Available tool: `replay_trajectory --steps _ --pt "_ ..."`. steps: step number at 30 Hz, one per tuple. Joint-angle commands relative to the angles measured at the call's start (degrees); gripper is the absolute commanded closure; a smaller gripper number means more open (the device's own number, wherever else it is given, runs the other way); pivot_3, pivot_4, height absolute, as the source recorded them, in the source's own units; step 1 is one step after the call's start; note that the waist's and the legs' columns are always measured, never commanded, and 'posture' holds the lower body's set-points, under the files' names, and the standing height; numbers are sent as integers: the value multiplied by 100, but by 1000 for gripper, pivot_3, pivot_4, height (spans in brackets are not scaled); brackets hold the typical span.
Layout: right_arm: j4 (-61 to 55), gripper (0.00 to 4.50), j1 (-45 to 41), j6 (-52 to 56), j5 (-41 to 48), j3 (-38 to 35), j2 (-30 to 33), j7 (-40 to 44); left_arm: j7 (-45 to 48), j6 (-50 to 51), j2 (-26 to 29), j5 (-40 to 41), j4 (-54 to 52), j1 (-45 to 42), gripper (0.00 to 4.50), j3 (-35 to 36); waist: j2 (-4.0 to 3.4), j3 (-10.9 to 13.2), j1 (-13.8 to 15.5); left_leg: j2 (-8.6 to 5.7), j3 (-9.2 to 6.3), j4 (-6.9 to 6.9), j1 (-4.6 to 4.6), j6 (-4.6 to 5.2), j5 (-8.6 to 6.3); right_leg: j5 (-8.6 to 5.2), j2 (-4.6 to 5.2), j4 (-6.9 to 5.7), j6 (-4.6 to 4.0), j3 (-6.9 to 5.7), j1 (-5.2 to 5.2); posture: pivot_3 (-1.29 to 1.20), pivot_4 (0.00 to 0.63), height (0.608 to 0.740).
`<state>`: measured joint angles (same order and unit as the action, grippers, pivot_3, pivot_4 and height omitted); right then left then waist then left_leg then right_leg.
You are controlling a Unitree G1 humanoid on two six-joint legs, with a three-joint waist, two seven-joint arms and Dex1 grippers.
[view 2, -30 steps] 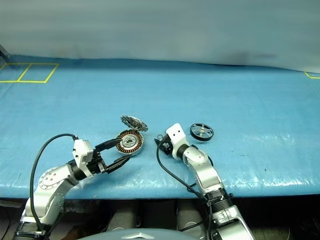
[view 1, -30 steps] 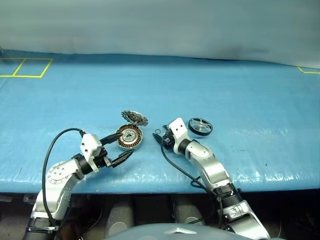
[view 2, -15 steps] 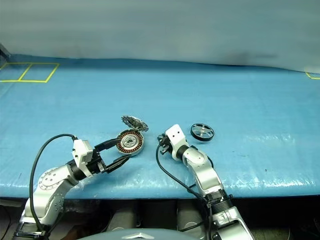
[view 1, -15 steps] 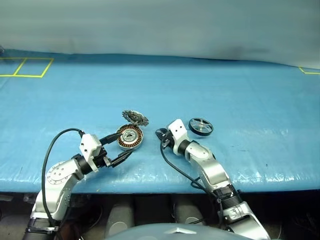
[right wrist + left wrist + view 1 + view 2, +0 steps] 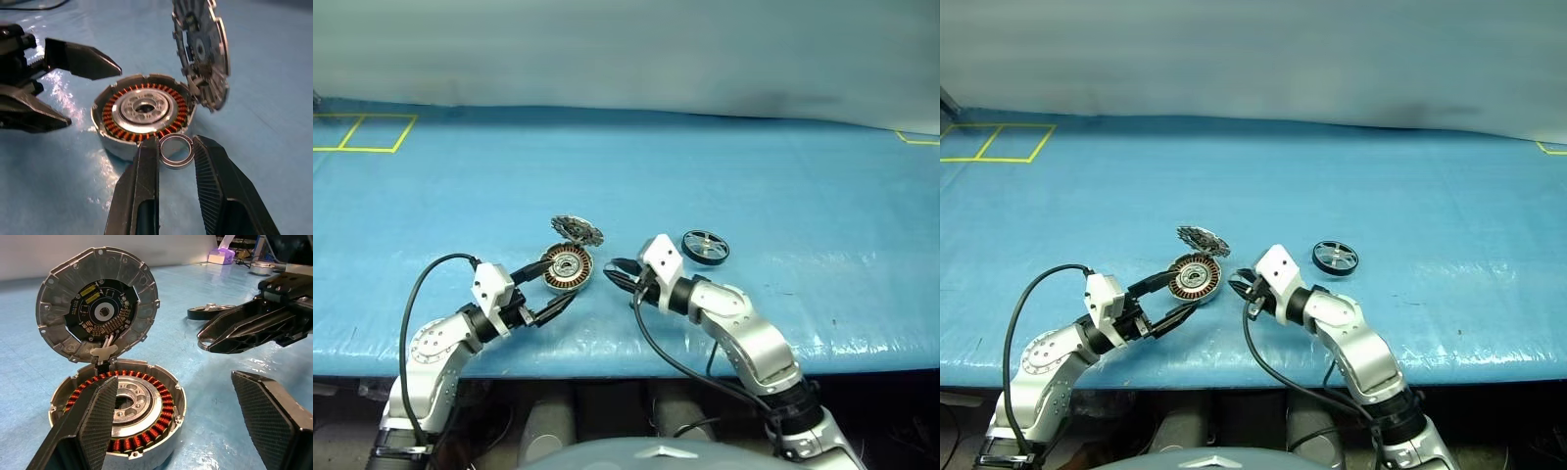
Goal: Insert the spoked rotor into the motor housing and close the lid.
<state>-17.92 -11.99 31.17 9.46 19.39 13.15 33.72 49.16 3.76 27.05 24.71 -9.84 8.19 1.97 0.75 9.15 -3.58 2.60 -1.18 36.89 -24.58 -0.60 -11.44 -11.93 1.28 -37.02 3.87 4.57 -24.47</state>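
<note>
A small thin ring is pinched between the fingers of the right gripper, held just in front of the motor housing. A second ago this ring was seen lying on the blue table between the housing and the right gripper; now that spot is bare and the right gripper is seen raised, pulled in and turned toward the housing. So the ring has been picked up, not the spoked rotor, which is left untouched on the table, well apart from the housing on the robot's right side.

The housing is seen in the same place as before, copper windings exposed, cavity open. The lid is still stood up on its hinge at the housing's far edge, dark notched face toward the left wrist camera, not closed. The left gripper is unchanged: fingers spread wide, flanking the housing's near side, one finger close against the housing wall; contact cannot be told. Nothing is held by it.

Judgement: the ring is probably meant to be seated on the housing centre first, or set aside. Rotor insertion is not yet begun and lid closing is further off. The thin ring could be dropped easily given the slight pinch. The left gripper looks placed to brace the housing.
</note>
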Motion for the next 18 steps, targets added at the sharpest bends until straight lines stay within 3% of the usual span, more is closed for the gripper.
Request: replay_trajectory --steps 1,10,18 --pt "391 3836 -321 -221 -78 96 -230 -93 -137 -207 -61 -24 -164 154 461 195 4 -2 1 0 0 -1 -1 0 0 0 0 1 0 0 0 0 150 740" --pt "1608 3836 -869 -730 -223 223 -647 -24 -571 -369 -110 -115 -540 617 461 387 4 -2 10 -1 -1 -7 -5 0 0 1 2 1 -2 -4 -2 0 150 740" --pt "1861 3836 -1010 -899 -242 425 -811 209 -721 -366 -122 -129 -729 807 461 429 3 -2 3 -1 -1 -6 -5 0 0 1 2 1 -2 -4 -3 0 150 740"
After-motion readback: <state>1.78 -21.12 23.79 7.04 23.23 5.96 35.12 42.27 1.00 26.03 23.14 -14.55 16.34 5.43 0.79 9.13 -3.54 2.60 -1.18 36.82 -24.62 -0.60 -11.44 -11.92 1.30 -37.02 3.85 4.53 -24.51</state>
